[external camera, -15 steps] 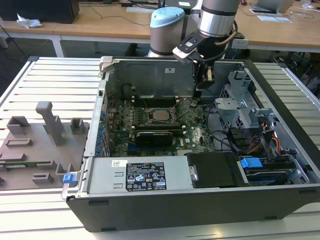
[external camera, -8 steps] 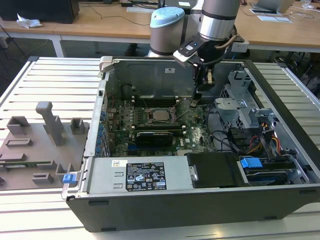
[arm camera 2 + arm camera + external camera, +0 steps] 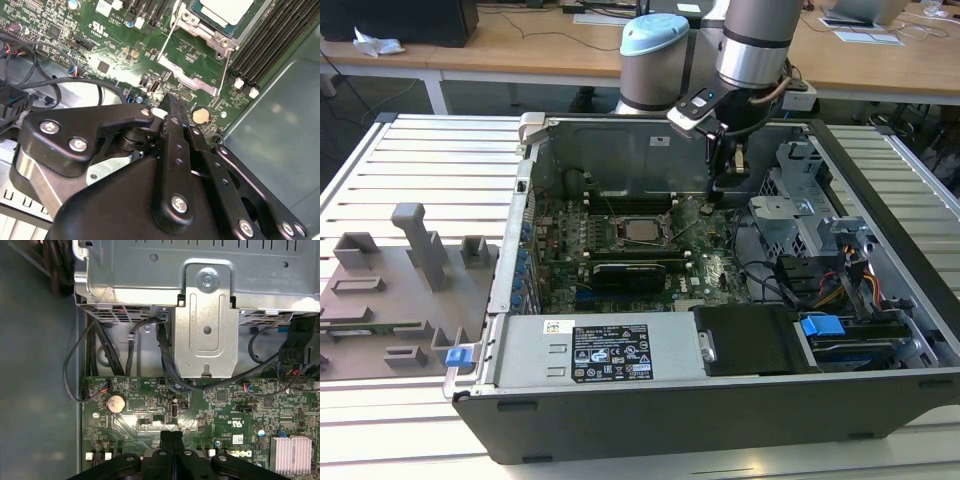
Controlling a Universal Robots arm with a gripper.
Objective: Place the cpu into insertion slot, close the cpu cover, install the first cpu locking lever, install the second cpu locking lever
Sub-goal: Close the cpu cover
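**Socket lies to the exterior view's left of the closed gripper**

The gripper (image 3: 713, 200) is seen low over the green motherboard (image 3: 715, 270), its jaws pressed together with nothing held between them. The cpu (image 3: 642, 230) is seated in the insertion slot (image 3: 623, 232), which lies toward the exterior view's left of the gripper and slightly nearer, close by but apart. In the second wrist view the cpu cover (image 3: 199, 27) is seen standing open beside the chip, beyond the fingertips (image 3: 172, 107). Two thin metal rods (image 3: 167, 41) are seen at the socket's sides. They are not latched.
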